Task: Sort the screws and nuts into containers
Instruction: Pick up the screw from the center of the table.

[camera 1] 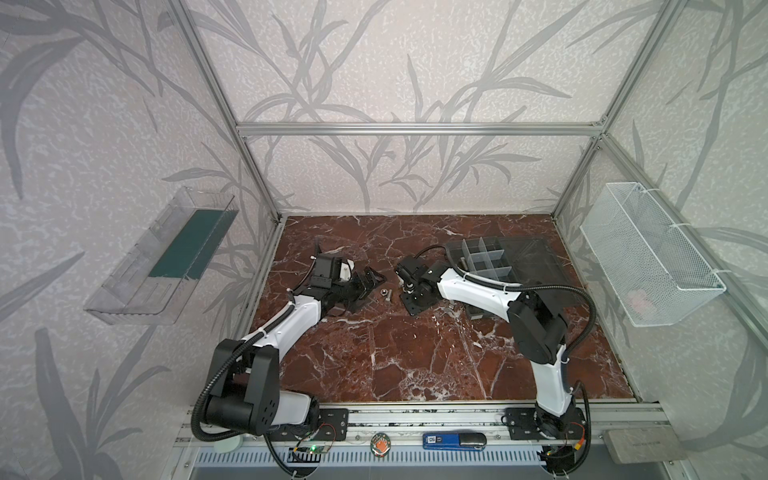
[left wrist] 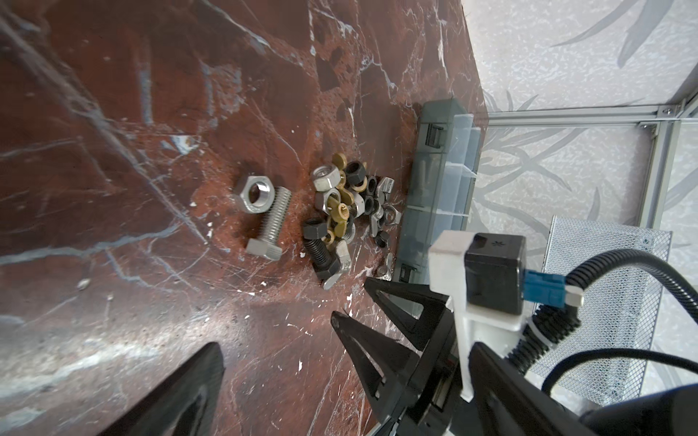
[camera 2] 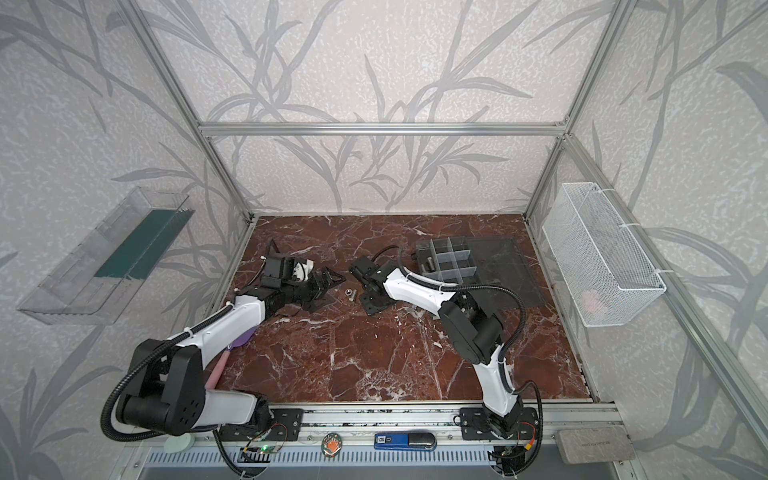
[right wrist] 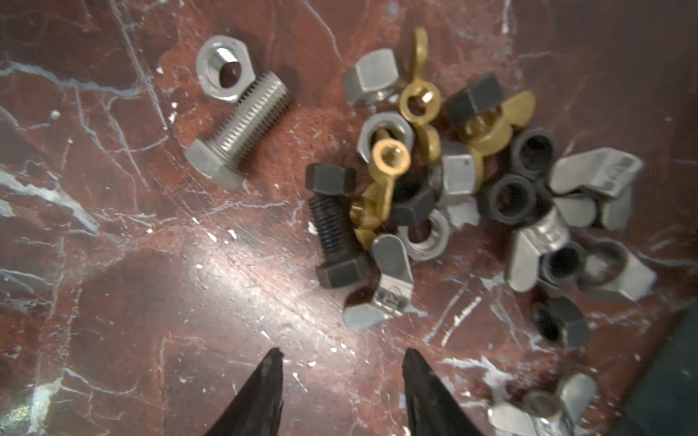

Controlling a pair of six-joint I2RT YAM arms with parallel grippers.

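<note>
The screws and nuts (right wrist: 472, 196) lie in a loose heap on the worktop (right wrist: 132, 302), with silver, black and brass pieces leaning on one another. Seen from above, most of the heap is hidden under the right arm. A silver bolt (right wrist: 241, 128) lies apart from the heap at nine o'clock, with a silver nut (right wrist: 223, 68) touching its threaded end. The box (camera 1: 482, 254) sits just beside the heap at three o'clock, and its lid (camera 1: 540, 266) is folded open farther out the same way. Something pale, perhaps a bolt, shows in one far compartment; the other compartments in view look bare.

The right gripper (right wrist: 343, 356) hangs just short of the heap with its jaws parted and nothing between them. The left gripper (camera 1: 368, 286) sits at nine o'clock of the silver bolt, spread wide and empty.

The step in hand looks like a pick from the heap, and the sorting is barely begun. The next move calls for singling out one piece at the heap's rim. The black bolt (right wrist: 336, 234) and the silver wing nut (right wrist: 389, 279) lie nearest the right gripper's tips. The jaws should close across that piece alone so its neighbours stay behind, then carry it toward three o'clock and drop it into a compartment. The lone bolt and nut look easier to reach for the left gripper.
</note>
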